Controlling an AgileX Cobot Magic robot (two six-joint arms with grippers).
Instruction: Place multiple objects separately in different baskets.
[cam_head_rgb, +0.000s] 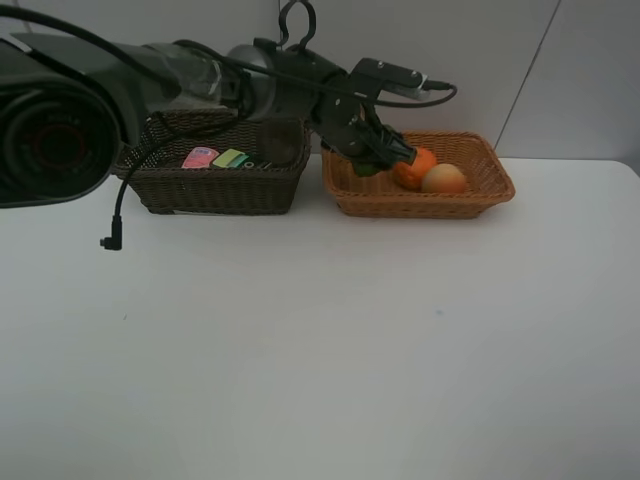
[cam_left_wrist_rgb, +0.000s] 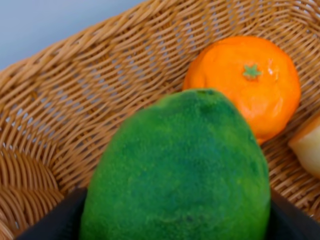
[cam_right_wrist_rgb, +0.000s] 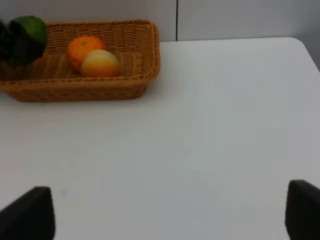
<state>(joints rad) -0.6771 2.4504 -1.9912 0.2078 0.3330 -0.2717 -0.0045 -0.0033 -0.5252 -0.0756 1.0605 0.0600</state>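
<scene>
My left gripper reaches across to the light orange-tan basket and is shut on the green lime, which fills the gap between its dark fingers. The lime hangs above the basket's left end. Inside lie the orange mandarin and a yellow-orange round fruit. My right gripper stands open over bare table, out of the exterior view. The dark brown basket holds a pink tube, a green-labelled item and a dark round cup.
The two baskets stand side by side at the table's back edge against the wall. A black cable dangles from the left arm in front of the dark basket. White tabletop spreads in front of the baskets and to their right.
</scene>
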